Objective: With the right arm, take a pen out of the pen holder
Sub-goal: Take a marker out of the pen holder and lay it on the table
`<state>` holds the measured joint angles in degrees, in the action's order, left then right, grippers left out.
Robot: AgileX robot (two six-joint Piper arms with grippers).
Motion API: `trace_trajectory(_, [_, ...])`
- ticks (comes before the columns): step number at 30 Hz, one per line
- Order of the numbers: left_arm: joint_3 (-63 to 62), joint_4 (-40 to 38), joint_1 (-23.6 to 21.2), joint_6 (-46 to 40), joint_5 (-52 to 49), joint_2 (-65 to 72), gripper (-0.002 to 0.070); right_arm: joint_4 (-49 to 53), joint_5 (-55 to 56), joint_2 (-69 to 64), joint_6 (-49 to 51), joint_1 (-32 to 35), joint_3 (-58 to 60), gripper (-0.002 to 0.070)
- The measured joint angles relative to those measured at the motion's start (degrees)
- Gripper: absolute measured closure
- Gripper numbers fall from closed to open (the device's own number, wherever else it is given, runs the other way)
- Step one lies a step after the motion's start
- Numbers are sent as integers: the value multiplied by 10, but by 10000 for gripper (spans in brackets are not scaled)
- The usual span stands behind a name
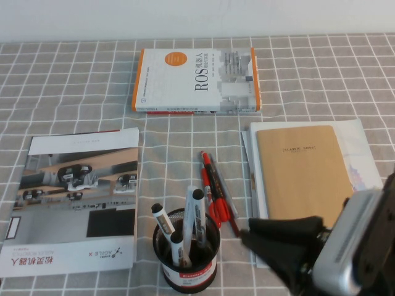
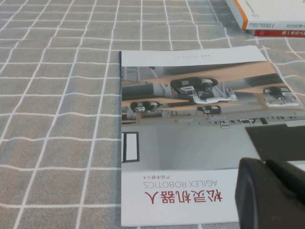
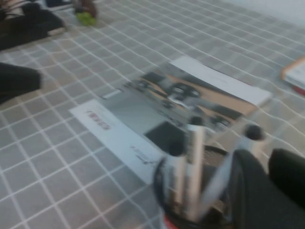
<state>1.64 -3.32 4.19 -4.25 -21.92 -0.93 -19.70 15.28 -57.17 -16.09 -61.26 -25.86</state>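
A black mesh pen holder (image 1: 185, 262) stands near the table's front edge with three black-capped white pens (image 1: 196, 216) upright in it. Just right of the holder, low over the table, my right gripper (image 1: 244, 238) points at it without touching it. In the right wrist view the holder (image 3: 190, 210) and its pens (image 3: 193, 157) are close in front of my right gripper (image 3: 264, 160), whose fingers stand slightly open with nothing between them. Two red pens (image 1: 213, 185) lie on the cloth behind the holder. My left gripper (image 2: 264, 164) is shut in front of a brochure (image 2: 190, 119).
An AgileX brochure (image 1: 77, 197) lies left of the holder. A tan notebook (image 1: 302, 169) on white papers lies to its right, partly under my right arm. A white and orange ROS book (image 1: 196, 80) sits at the back. A grey checked cloth covers the table.
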Motion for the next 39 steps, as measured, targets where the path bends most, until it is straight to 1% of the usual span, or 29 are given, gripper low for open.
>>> trace_trajectory(3, [0,0,0,0,0,0,678,10,31,-23,0,-32,0,548])
trace_trajectory(9, [0,0,0,0,0,0,678,28,120,-101,12,-57,0,298])
trace_trajectory(11, [0,0,0,0,0,0,678,53,162,-132,35,-59,0,254])
trace_trajectory(14, [0,0,0,0,0,0,678,84,233,-174,60,-59,0,232])
trace_trajectory(17, [0,0,0,0,0,0,678,89,300,-224,70,-59,0,225])
trace_trajectory(23, [0,0,0,0,0,0,678,76,370,-303,73,-59,0,225])
trace_trajectory(30, [0,0,0,0,0,0,678,13,393,-319,75,-59,0,225])
trace_trajectory(39, [0,0,0,0,0,0,678,13,393,-325,75,-59,0,225])
